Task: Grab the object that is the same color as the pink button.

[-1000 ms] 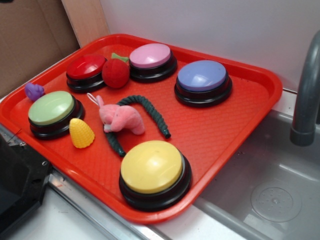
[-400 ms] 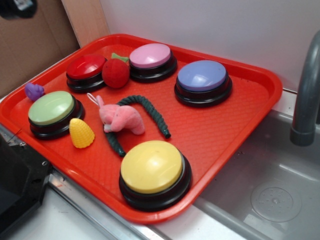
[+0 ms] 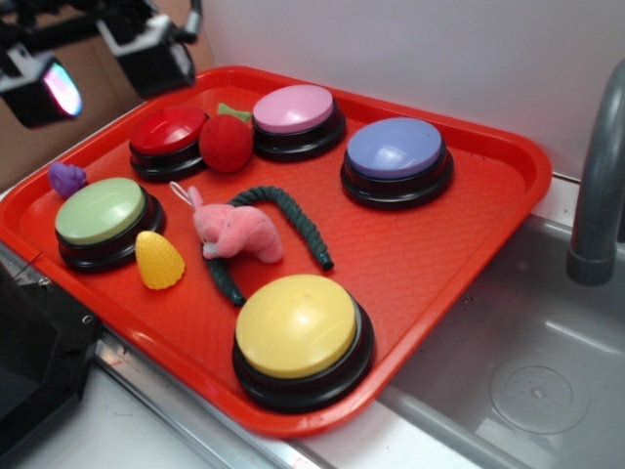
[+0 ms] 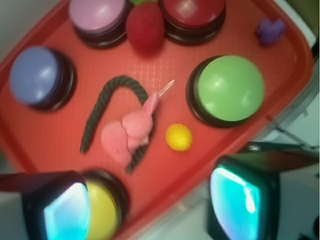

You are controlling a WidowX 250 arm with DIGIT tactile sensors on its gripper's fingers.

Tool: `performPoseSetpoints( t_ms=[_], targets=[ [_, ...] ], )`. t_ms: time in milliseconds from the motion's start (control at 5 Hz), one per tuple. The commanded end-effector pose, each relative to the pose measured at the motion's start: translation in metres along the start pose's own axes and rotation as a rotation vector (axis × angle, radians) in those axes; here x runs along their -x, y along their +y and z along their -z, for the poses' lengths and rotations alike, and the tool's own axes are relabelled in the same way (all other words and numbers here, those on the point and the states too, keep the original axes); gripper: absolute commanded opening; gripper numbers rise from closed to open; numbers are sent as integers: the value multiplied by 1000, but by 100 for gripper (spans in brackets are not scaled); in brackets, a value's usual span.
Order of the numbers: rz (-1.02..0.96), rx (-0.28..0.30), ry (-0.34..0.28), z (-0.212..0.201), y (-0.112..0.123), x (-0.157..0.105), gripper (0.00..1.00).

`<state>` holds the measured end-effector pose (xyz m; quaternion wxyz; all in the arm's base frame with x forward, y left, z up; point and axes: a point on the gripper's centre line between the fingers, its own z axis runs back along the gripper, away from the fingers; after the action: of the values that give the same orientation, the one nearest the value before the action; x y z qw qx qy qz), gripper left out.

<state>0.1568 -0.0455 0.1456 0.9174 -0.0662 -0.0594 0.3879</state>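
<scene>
Buttons: we count five, namely the pink button [image 3: 293, 108] [image 4: 97, 13], a red button [image 3: 168, 131], a lavender-blue button [image 3: 395, 148], a green button [image 3: 100, 210] and a yellow button [image 3: 296, 324].
Plush toys: we count two, the pink bunny [image 3: 236, 232] [image 4: 129, 134] and a red strawberry [image 3: 227, 143].
Small toys: we see two, a yellow corn [image 3: 159, 260] and a purple piece [image 3: 66, 178].
Ropes: we see one dark green rope [image 3: 293, 215].
Trays: we see one red tray [image 3: 459, 230].

Even, bright light with soft shadows; wrist view blurred, exterior view sharp with button glare
</scene>
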Motion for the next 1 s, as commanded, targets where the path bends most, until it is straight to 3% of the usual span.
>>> performPoseSetpoints(
  t_ms=[0, 400, 600, 800],
  targets=[
    [-67, 0, -60, 70, -40, -7, 100],
    [-93, -77, 4, 121, -43, -12, 100],
    [-104, -92, -6, 127, -40, -9, 0],
    [-105, -93, -11, 127, -39, -8, 0]
  ],
)
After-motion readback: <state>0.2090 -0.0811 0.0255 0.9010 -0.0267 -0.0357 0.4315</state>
